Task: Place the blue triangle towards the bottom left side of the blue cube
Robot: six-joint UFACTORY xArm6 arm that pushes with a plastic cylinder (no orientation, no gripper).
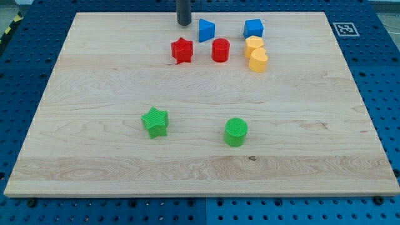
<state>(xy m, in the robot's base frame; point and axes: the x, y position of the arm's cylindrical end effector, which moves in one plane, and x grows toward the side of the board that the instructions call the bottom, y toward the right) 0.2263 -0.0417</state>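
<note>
The blue triangle (pixel 206 30) sits near the view's top, left of the blue cube (pixel 253 28), with a gap between them. My tip (pixel 184 23) touches the board just left of the blue triangle, a little above its level, and stands apart from it. The red star (pixel 182 50) lies below my tip. The red cylinder (pixel 220 50) lies below the blue triangle and to its right.
A yellow hexagon block (pixel 254 45) and a yellow heart block (pixel 258 61) sit just below the blue cube. A green star (pixel 154 121) and a green cylinder (pixel 235 132) lie in the lower middle of the wooden board (pixel 94 94).
</note>
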